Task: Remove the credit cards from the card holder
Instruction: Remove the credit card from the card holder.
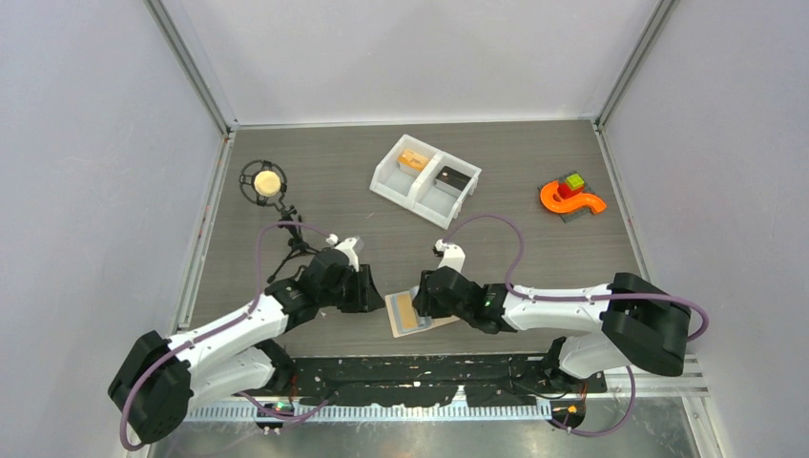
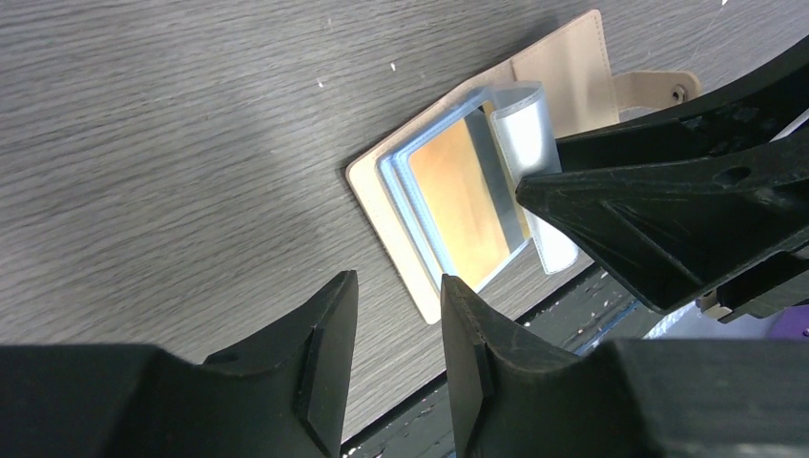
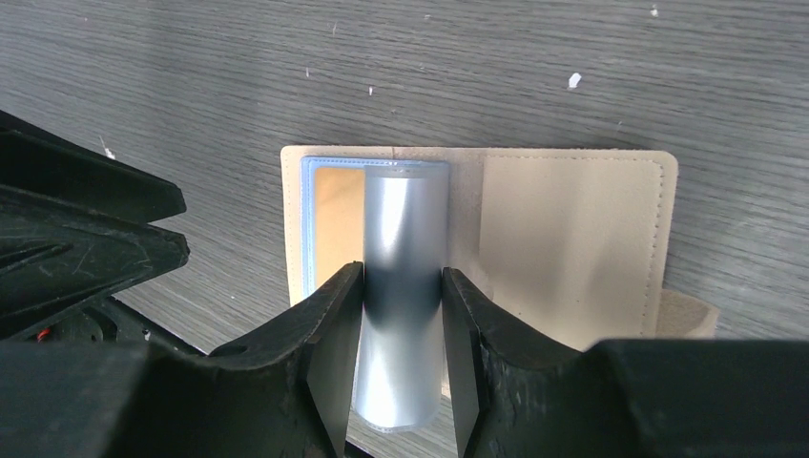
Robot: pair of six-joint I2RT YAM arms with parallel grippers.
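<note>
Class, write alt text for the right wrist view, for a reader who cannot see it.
The right gripper straddles a curled clear plastic sleeve of the open beige card holder, which lies flat on a grey wood-grain table. An orange card shows in the pocket just left of it.

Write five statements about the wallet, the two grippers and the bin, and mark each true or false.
1. The card holder lies open on the table. True.
2. The left gripper has its jaws closed on a card. False: its jaws stand apart with nothing between them, above the holder's near corner.
3. The right gripper has a curled plastic sleeve of the holder between its jaws. True.
4. Both compartments of the white bin are empty. False: one holds a tan item, the other a dark item.
5. An orange-tan card sits inside the holder. True.
</note>
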